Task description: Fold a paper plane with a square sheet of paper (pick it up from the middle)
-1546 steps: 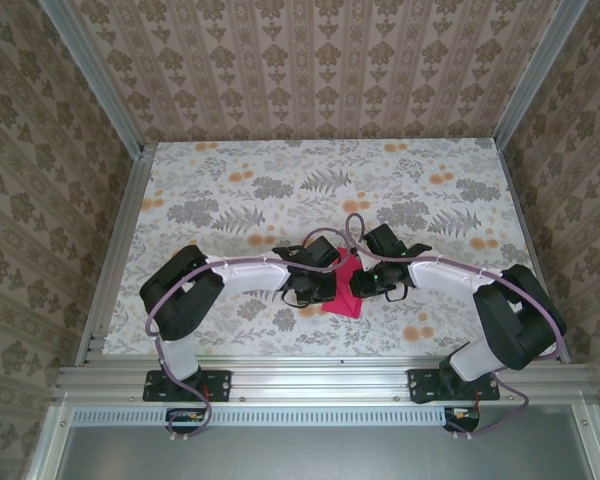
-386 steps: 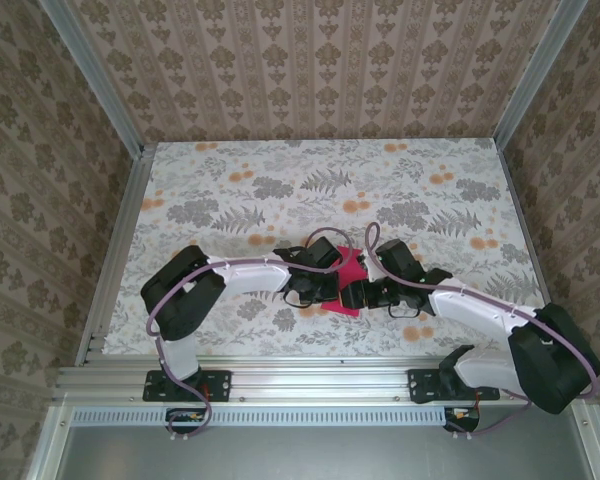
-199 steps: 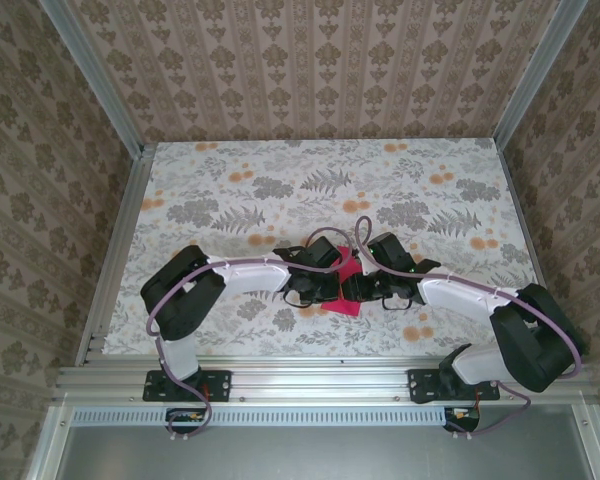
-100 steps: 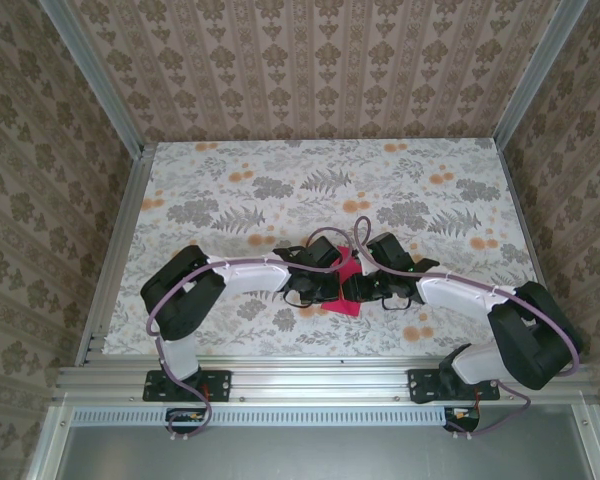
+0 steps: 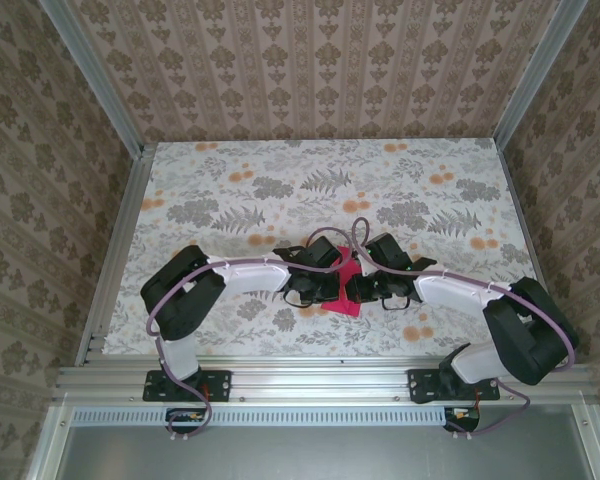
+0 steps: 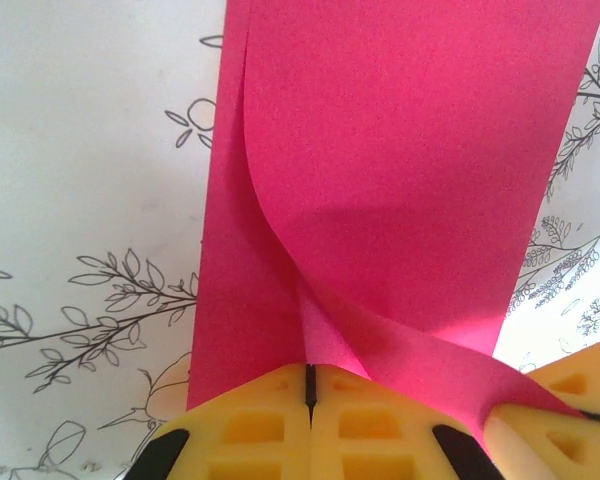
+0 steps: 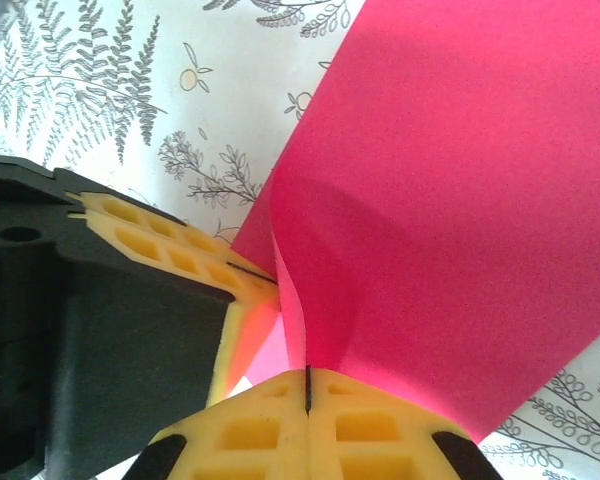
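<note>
Pinching the square sheet of paper [image 6: 400,180], left gripper [image 6: 308,388] was clamped on its curled edge. Right gripper [image 7: 307,388] was clamped on it too, just beside. Sheet sat mid-table [image 5: 280,170], toward the near edge.

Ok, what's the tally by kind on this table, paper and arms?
Pink paper sheet: 1
Arms: 2 (left arm, right arm), both pinching the sheet
Total: 3
</note>
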{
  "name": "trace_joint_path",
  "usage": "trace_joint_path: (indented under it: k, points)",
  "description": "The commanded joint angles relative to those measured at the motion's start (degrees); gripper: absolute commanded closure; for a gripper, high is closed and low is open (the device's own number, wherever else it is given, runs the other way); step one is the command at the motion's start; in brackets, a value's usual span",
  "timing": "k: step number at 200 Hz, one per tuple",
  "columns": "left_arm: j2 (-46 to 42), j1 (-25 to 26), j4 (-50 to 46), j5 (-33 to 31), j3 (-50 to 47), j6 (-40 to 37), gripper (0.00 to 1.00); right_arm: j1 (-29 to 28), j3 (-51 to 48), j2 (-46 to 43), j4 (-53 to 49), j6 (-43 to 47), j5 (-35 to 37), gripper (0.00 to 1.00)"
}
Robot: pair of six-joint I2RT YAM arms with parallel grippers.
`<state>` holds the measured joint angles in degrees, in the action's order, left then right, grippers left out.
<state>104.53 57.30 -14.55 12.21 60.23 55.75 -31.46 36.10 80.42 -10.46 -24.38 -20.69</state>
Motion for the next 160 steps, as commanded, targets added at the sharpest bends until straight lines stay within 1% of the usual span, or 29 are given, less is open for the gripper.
trace_joint_path:
  k: [1, 29, 78, 121, 160]
  points:
    - [0.75, -0.08, -1.03, 0.10, -0.20, -0.29, 1.00, 0.12, 1.76, -0.31, -2.71, 0.99, 2.39, 0.96]
    - [1.85, 0.07, -2.34, -0.56, 0.06, -0.83, 1.00, 0.94, 2.13, 0.08, -3.21, 1.38, 1.86, 0.97]
    - [2.59, 0.36, -3.61, -1.32, 0.20, -0.99, 1.00, 3.40, 3.52, 2.06, -6.12, 2.99, 1.71, 0.97]
    - [2.79, 0.44, -4.51, -1.65, 0.99, -1.58, 1.00, 3.94, 5.80, 4.77, -8.60, 4.61, 4.97, 0.95]
    - [2.70, 0.53, -4.61, -1.72, 0.86, -1.52, 1.00, 4.38, 8.29, 6.82, -10.46, 6.65, 6.02, 0.95]
